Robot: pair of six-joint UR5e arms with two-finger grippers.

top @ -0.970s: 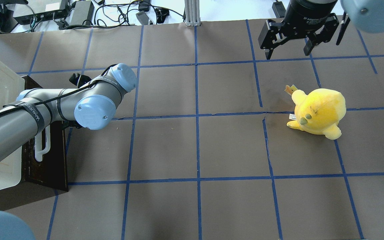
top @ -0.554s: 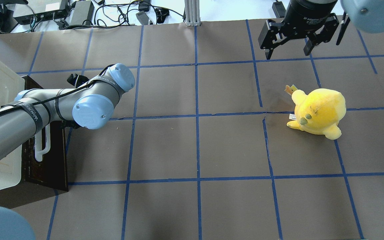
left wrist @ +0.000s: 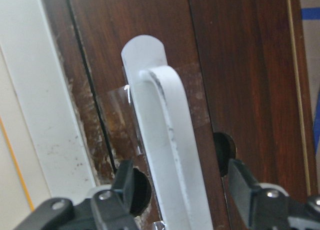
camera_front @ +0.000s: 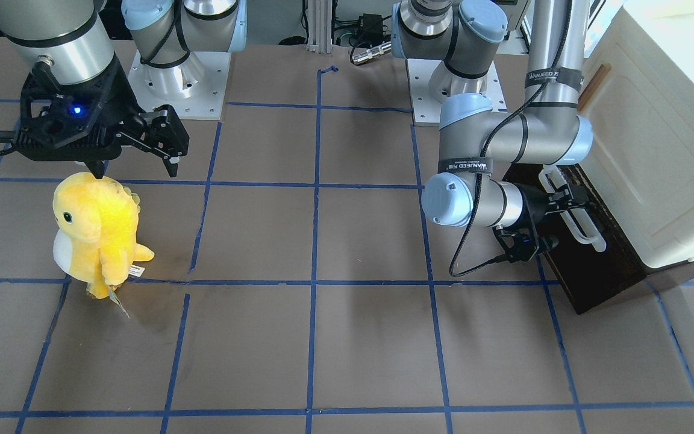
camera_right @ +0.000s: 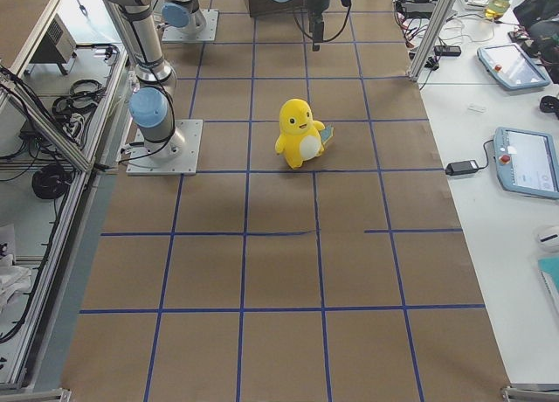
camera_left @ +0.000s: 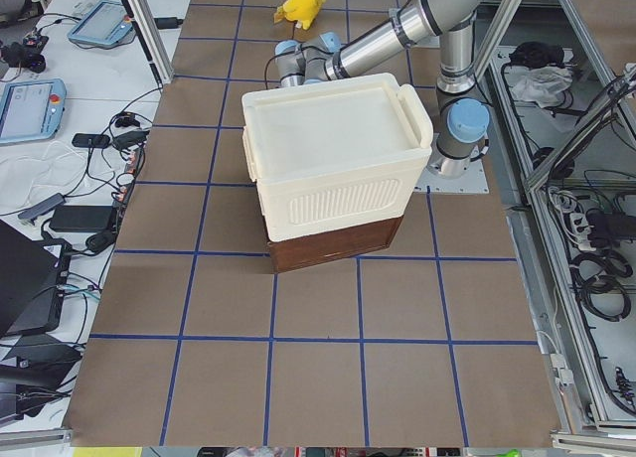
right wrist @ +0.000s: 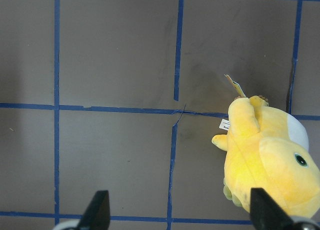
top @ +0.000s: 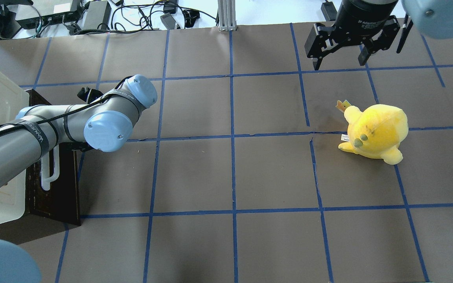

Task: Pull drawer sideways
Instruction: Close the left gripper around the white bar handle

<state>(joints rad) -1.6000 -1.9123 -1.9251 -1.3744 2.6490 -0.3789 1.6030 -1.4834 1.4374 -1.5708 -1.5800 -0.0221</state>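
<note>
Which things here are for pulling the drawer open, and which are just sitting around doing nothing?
For the job:
- the drawer
- its white handle
- the left gripper, jaws open on either side of the handle

Just lying about:
- the yellow plush toy
- the cream cabinet above the drawer
- the right gripper, open near the toy

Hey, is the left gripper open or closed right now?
Open: the left gripper has its fingers either side of the long white bar handle, with gaps on both sides.

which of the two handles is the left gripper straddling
The long white bar handle on the dark brown drawer: the left gripper has an open finger either side of it. The small brown door handle is untouched.
</note>
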